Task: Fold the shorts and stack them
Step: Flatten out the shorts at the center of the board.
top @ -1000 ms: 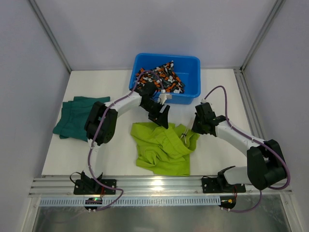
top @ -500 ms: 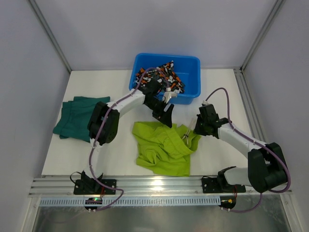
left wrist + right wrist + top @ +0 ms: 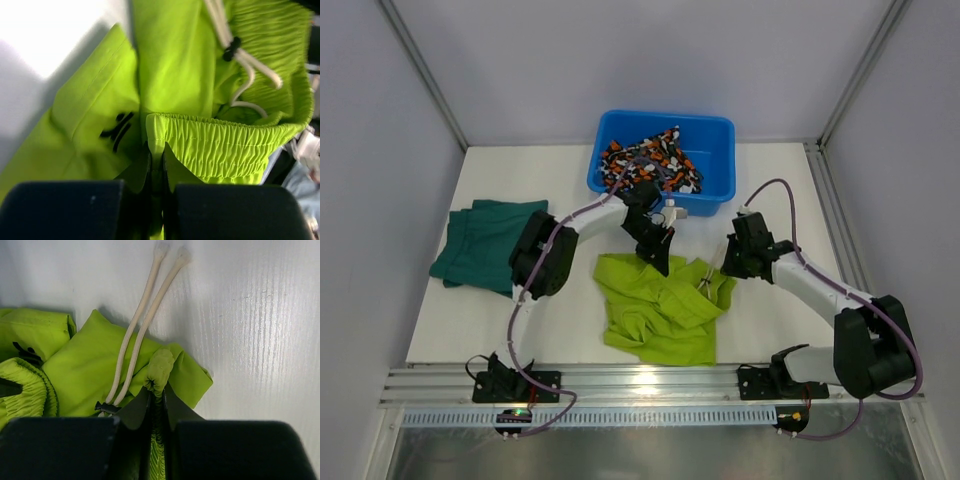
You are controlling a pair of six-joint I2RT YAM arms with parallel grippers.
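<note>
Lime shorts (image 3: 660,305): you see them crumpled on the bench (image 3: 500,320), waistband (image 3: 220,145) spanning claw to claw, legs trailing toward the arm bases | left claw (image 3: 156,156): pinching waistband | right claw (image 3: 157,396): pinching waistband beside drawstring (image 3: 137,335)

White arms (image 3: 590,212), black joints (image 3: 538,258), purple cables (image 3: 772,181).

The white flat desk (image 3: 520,170) carries three things directly on its surface. A blue rectangular plastic tub (image 3: 715,135) stands at the far middle, and dark teal-green soft cloth shorts (image 3: 475,240) lie flat near the left edge, well apart from the tub. Lime yellow-green soft cloth shorts (image 3: 655,310) lie rumpled in the middle, near the tub, their white drawstring (image 3: 145,315) trailing onto bare desk at the right side.
</note>
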